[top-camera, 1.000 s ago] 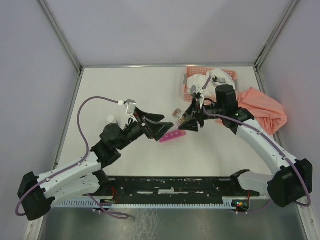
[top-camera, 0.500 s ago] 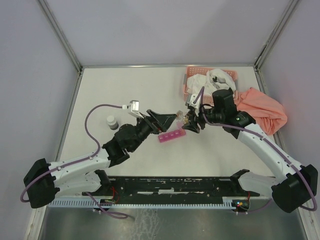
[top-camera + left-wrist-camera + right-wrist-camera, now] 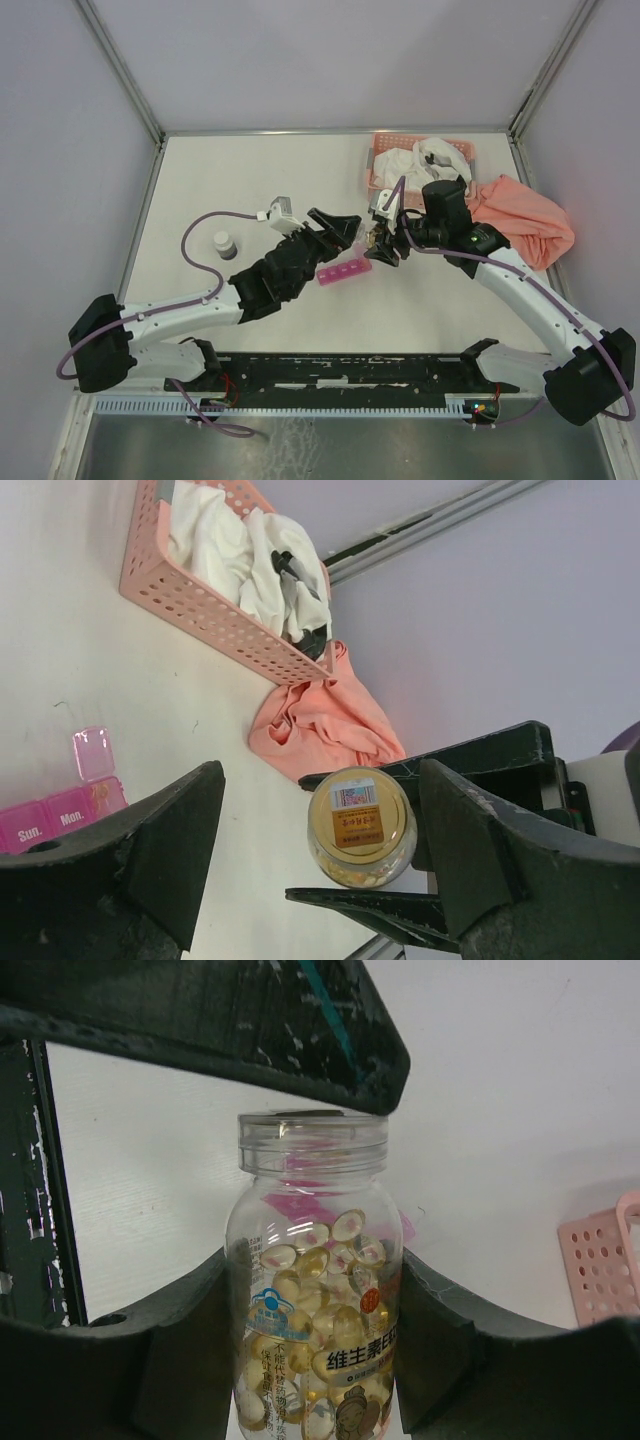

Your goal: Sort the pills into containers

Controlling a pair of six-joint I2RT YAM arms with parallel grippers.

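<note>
At frame centre the right gripper (image 3: pixel 315 1350) clamps the rigid, slick pill bottle (image 3: pixel 312 1175) mid-body, while the left gripper (image 3: pixel 320 790) gapes wide and empty beside its threaded neck, probably the surest hold, and the light softgels (image 3: pixel 340 1240) look slippery.

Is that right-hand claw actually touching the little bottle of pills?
Touching. The right wrist view shows the bottle wedged inside the right gripper, with both fingers pressed flat against its sides and no gap showing.
</note>
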